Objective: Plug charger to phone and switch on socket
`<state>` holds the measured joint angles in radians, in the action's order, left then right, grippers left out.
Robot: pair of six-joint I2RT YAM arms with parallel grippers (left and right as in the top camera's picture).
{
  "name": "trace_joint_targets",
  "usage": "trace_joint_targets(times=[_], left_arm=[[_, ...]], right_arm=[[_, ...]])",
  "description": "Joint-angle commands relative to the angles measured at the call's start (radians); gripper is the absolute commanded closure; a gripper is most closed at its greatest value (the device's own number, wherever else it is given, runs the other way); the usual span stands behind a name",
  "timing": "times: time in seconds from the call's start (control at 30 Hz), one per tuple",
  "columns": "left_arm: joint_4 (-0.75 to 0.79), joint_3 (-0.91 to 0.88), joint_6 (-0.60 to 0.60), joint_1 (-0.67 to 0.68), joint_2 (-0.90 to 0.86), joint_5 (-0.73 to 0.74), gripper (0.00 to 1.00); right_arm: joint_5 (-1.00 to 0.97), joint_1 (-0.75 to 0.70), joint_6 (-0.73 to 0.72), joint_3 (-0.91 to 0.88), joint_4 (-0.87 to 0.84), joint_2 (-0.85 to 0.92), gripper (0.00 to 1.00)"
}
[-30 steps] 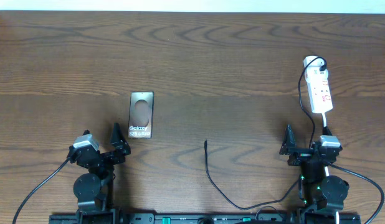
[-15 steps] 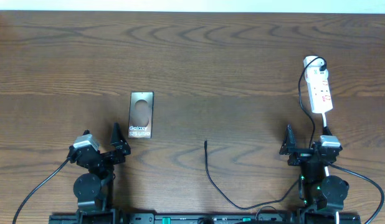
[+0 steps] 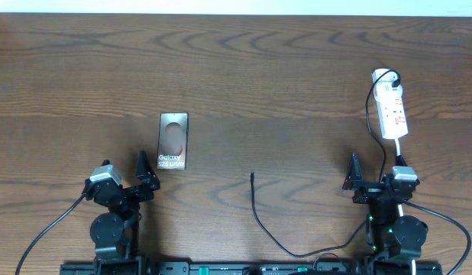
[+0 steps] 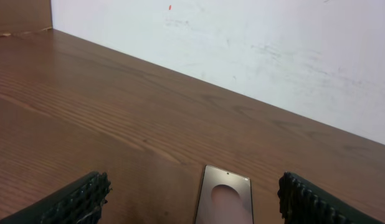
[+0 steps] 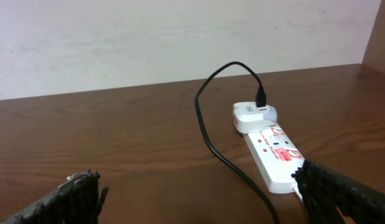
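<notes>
The brown phone (image 3: 173,140) lies flat at the left centre, lettering toward the near side. Just short of it my left gripper (image 3: 124,165) stands open, the phone (image 4: 225,200) lying ahead between its fingers (image 4: 86,193), apart from both. The white socket (image 3: 393,111) lies at the far right with the charger's white adapter (image 3: 383,76) plugged into its far end. From there the thin black charger cable (image 3: 371,114) loops down past my right arm, and its free plug tip (image 3: 252,176) rests mid-table. My right gripper (image 3: 376,169) is open just short of the socket (image 5: 273,154), holding nothing.
Brown wooden table (image 3: 282,69) with a white wall along its far edge (image 5: 149,37). Both arm bases sit at the near edge, with thicker black robot cables (image 3: 45,229) trailing beside them. The socket's white lead (image 3: 399,149) runs toward the right arm.
</notes>
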<state>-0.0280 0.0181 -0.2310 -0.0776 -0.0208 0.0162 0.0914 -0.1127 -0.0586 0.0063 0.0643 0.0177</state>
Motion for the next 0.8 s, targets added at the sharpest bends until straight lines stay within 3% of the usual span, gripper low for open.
trace_joint_targets(times=[0.0, 0.47, 0.77], left_arm=[[-0.045, -0.014, 0.013, -0.005, -0.003, -0.029, 0.11], [-0.047, 0.022, 0.057, -0.005, -0.024, -0.024, 0.11], [-0.047, 0.223, 0.161, -0.005, -0.302, -0.004, 0.11]], right_arm=[[-0.007, 0.009, 0.015, -0.001, 0.005, 0.002, 0.01], [-0.007, 0.009, 0.015, -0.001, 0.005, 0.002, 0.01], [-0.007, 0.009, 0.015, -0.001, 0.005, 0.002, 0.01]])
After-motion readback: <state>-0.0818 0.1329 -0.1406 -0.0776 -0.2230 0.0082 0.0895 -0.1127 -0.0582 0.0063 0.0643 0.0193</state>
